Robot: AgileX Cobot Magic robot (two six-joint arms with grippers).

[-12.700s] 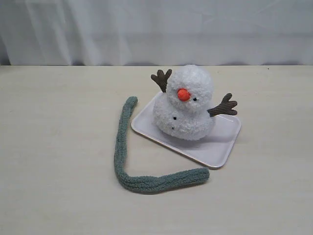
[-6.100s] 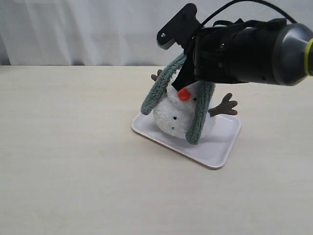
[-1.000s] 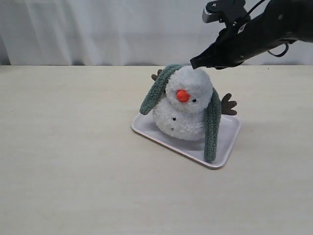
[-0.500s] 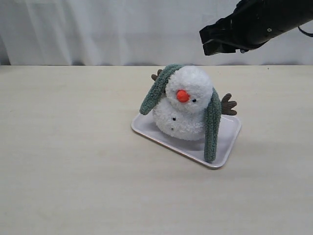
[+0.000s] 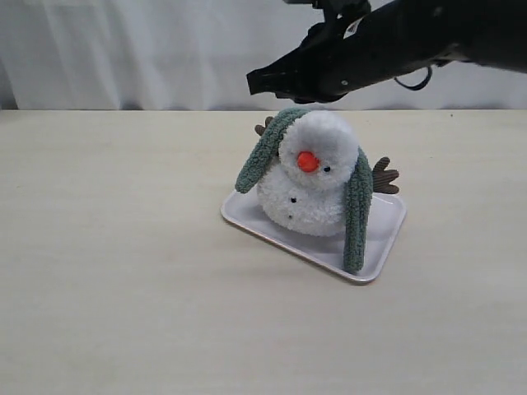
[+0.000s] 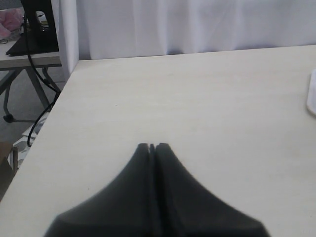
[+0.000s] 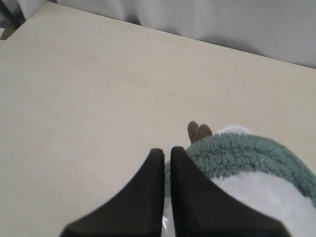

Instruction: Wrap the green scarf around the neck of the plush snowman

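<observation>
Scarf (image 5: 262, 156) is draping over the snowman (image 5: 317, 206)'s head, not its neck (image 5: 303, 184), on the tray (image 5: 380, 234); right jaws, clenched empty, are hovering just above, left jaws clenched over bare tabletop (image 6: 197, 98), any downward brush risking dragging it off.

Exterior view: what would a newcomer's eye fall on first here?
The white plush snowman sitting on a pale tray at the middle of the table, with the green scarf draped over its head, one end hanging down each side. Next, the dark right gripper hovering close above it, holding nothing.
</observation>
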